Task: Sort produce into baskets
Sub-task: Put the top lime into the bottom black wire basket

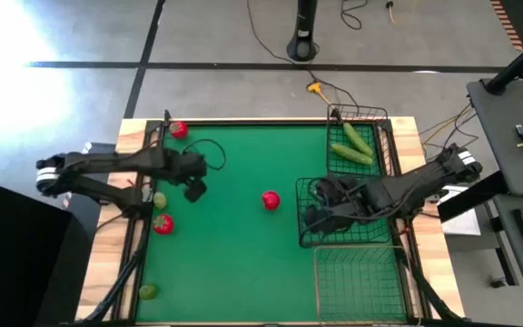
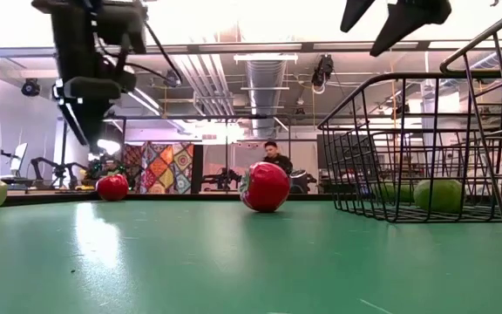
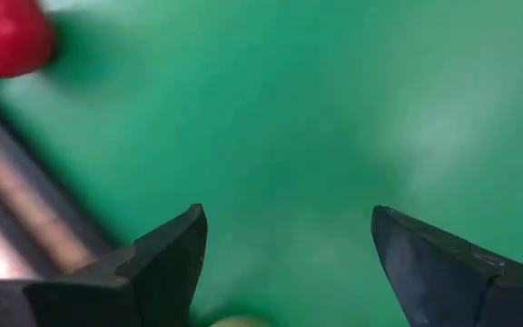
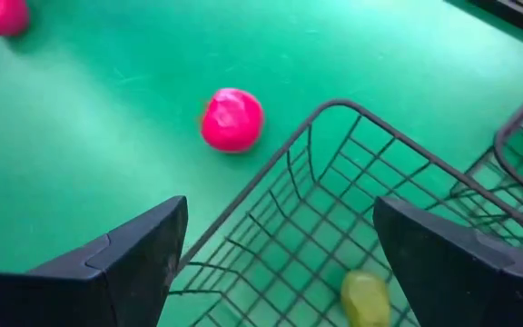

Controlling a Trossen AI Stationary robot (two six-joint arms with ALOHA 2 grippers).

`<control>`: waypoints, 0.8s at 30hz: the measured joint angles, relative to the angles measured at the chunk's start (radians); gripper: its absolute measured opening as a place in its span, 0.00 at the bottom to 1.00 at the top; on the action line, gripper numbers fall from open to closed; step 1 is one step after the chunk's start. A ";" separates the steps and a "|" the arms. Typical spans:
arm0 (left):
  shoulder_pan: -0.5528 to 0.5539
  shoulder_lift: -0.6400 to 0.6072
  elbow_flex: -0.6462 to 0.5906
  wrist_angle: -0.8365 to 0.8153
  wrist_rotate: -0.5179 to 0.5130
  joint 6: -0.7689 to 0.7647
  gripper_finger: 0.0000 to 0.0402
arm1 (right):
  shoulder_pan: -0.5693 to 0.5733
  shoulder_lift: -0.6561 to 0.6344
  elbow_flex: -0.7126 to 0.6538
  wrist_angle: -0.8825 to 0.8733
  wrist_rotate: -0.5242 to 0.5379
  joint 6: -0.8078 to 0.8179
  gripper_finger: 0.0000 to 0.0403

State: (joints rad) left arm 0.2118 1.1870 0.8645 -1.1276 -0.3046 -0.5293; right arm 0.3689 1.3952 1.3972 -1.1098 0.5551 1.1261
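Note:
My left gripper (image 3: 289, 218) hangs open above the green table (image 1: 234, 263) near its left edge, over a yellow-green fruit (image 3: 239, 321). Red fruits lie at the far left (image 1: 179, 129), the left (image 1: 162, 223) and the middle (image 1: 271, 200). Another yellow-green fruit (image 1: 148, 292) rests near the front left corner. My right gripper (image 4: 280, 209) is open, raised over the near-left corner of the dark square basket (image 4: 334, 182), where a yellow-green fruit (image 4: 366, 298) lies on the mesh floor. Two cucumbers (image 1: 352, 145) lie in the narrow dark basket (image 1: 361, 113).
A pale wire basket (image 1: 318, 272) stands at the front right, next to the dark square one. Wooden rails (image 1: 107, 254) border the table left and right. Open green surface lies across the middle and front. A person (image 2: 274, 157) sits far behind the table.

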 joint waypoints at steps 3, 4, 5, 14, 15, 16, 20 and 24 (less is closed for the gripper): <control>0.035 0.108 0.072 -0.132 0.000 0.099 0.73 | 0.021 0.000 -0.017 0.012 0.020 -0.001 0.86; 0.041 0.143 0.085 -0.156 0.001 0.125 0.73 | 0.030 0.000 -0.023 0.021 0.029 -0.001 0.86; 0.044 0.177 0.093 -0.176 0.001 0.147 0.73 | 0.041 0.001 -0.026 0.024 0.039 -0.001 0.86; 0.046 0.445 0.006 -0.294 0.030 0.307 0.73 | 0.127 0.001 -0.032 0.027 0.086 0.002 0.86; 0.047 0.467 -0.007 -0.292 0.030 0.317 0.73 | 0.132 0.001 -0.032 0.027 0.091 0.001 0.86; 0.047 0.488 -0.019 -0.288 0.031 0.324 0.73 | 0.137 0.001 -0.032 0.027 0.098 -0.002 0.86; 0.049 0.553 -0.044 -0.278 0.095 0.359 0.73 | 0.140 0.001 -0.032 0.027 0.111 -0.036 0.86; 0.048 0.598 -0.051 -0.276 0.215 0.408 0.73 | 0.139 0.001 -0.032 0.026 0.129 -0.070 0.86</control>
State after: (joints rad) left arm 0.2596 1.7849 0.8139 -1.4037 -0.0893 -0.1216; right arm 0.5083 1.3960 1.3655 -1.0838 0.6840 1.0558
